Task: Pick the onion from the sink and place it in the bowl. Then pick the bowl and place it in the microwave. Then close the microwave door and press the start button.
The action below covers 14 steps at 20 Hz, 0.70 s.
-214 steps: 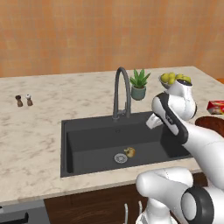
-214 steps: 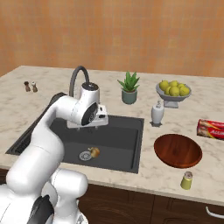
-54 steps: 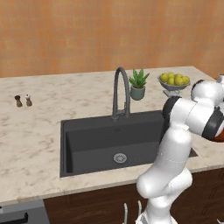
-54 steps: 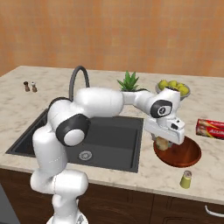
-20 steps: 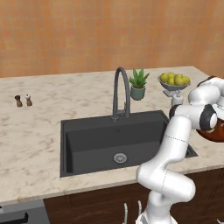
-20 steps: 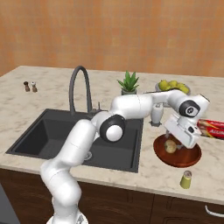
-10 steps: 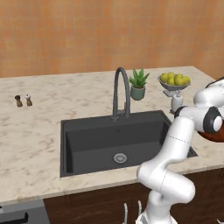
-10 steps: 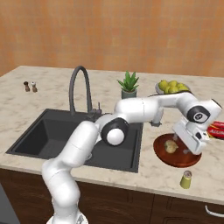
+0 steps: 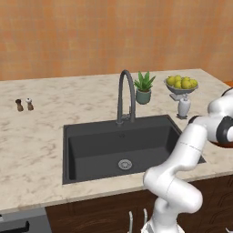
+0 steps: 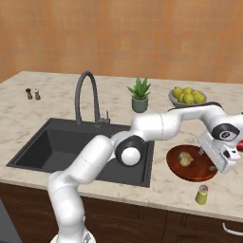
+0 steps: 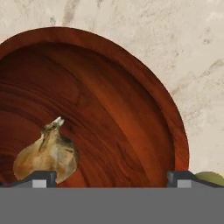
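Dark fingers stand wide apart and empty, having shifted since a second ago toward the bowl's far rim. To their left, the onion lies loose inside the bowl on the table; bowl pickup comes next, I judge.

Bowl under my jaws: polished wood look, reddish-brown, swirling grain, soft sheen. Onion just left of its centre: dry papery tan skin, matt. Counter: beige veined marble look, smooth. Sink: dark grey, matt; drain shiny metal. Tap: dark, dull metal. Wall: orange, tiled look. Lemons at 12 o'clock from the bowl: glossy yellow.
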### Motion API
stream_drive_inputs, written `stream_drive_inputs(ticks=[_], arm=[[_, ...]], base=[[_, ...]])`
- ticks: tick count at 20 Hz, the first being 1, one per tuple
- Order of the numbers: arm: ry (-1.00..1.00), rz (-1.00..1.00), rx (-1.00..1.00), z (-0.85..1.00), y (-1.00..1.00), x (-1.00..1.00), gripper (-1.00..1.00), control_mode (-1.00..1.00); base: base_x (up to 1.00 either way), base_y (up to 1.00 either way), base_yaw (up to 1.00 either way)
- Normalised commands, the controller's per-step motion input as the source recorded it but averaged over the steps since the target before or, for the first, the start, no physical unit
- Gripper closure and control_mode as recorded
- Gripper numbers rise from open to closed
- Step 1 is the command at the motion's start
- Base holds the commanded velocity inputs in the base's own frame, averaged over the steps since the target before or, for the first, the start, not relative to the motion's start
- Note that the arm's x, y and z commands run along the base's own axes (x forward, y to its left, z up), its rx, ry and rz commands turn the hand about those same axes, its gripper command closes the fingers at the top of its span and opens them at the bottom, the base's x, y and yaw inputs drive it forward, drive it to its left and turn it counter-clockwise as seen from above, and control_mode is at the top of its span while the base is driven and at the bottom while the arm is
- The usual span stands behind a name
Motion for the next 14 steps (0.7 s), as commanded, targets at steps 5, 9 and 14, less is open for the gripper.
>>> stream_drive_inputs(ticks=[5, 9, 14], arm=[[-0.1, 0.0, 0.0, -0.23, -0.14, 0.0, -1.0, -1.0], [-0.13, 0.0, 0.0, -0.34, 0.0, -0.01, -1.0, -1.0], [-0.05, 0.0, 0.0, 0.0, -0.19, 0.0, -1.0, -1.0]], base=[[0.0, 0.0, 0.0], [0.0, 0.0, 0.0], [0.0, 0.0, 0.0]])
